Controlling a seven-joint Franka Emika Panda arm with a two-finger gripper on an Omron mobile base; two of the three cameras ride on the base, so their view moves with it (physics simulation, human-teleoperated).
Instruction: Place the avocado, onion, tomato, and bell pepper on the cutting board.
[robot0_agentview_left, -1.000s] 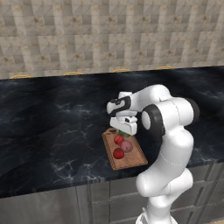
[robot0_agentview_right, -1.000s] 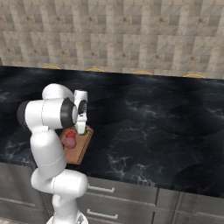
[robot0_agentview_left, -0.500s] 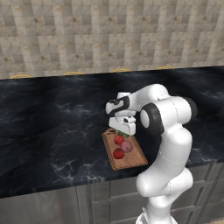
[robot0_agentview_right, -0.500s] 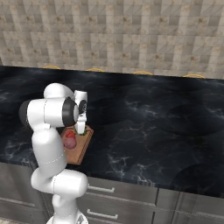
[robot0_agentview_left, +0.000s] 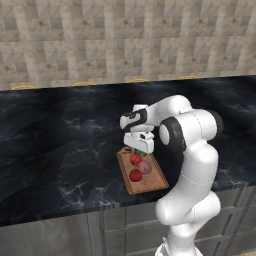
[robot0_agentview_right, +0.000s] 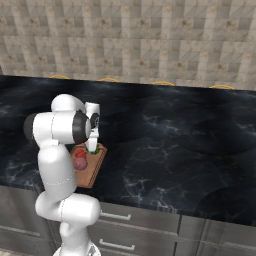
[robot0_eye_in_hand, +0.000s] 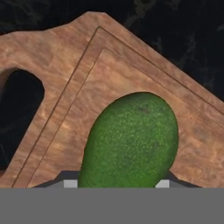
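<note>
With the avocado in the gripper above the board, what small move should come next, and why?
Probably a short descent, then release. The gripper is shut on the avocado, which hangs over bare wood of the cutting board near its handle slot. The onion and two red items already lie farther along the board.

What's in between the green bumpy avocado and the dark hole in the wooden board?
Just bare brown wood with two grooved lines, seen in the hand view, between the green pebbly avocado and the handle slot of the brown wooden cutting board.
</note>
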